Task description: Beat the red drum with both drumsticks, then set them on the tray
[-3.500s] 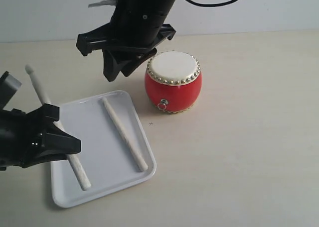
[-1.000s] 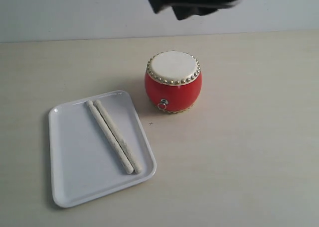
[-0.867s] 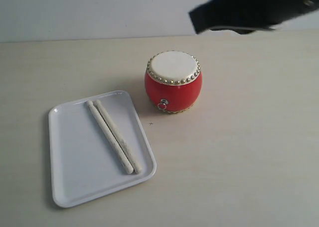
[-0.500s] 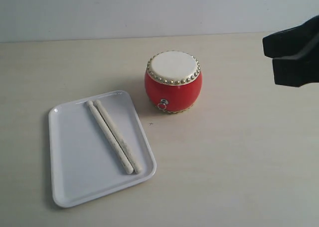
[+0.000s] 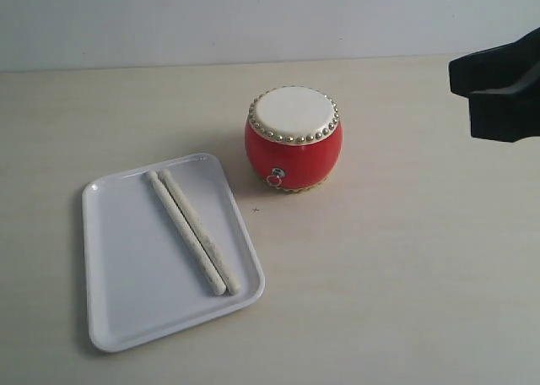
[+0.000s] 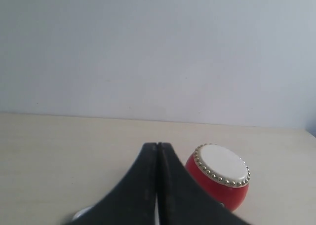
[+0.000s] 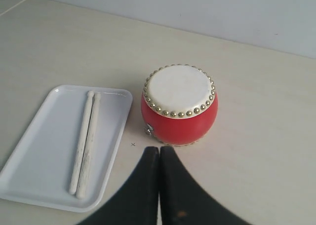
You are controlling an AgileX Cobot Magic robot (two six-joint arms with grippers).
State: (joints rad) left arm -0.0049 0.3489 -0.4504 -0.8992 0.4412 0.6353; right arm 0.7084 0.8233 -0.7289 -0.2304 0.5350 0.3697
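Note:
The red drum point(image 5: 294, 140) stands upright on the table, its cream skin bare. Both drumsticks point(image 5: 191, 231) lie side by side, touching, on the white tray point(image 5: 126, 275) to the drum's front left. My right gripper point(image 5: 466, 94) hangs at the right edge of the exterior view, well away from the drum, and is shut on nothing. The right wrist view shows its tips point(image 7: 159, 150) pressed together above the drum point(image 7: 178, 104), sticks point(image 7: 86, 141) and tray point(image 7: 44, 146). My left gripper point(image 6: 157, 147) is shut and empty, with the drum point(image 6: 219, 180) beyond it; the exterior view does not show it.
Pale beige table point(image 5: 396, 267) runs back to a plain light wall point(image 5: 169, 18). A tiny dark mark point(image 5: 256, 208) sits on the table between tray and drum.
The left gripper let go of its stick, which now lies beside the other on the tray, and left the exterior view. The right arm swung from above the drum to the right edge.

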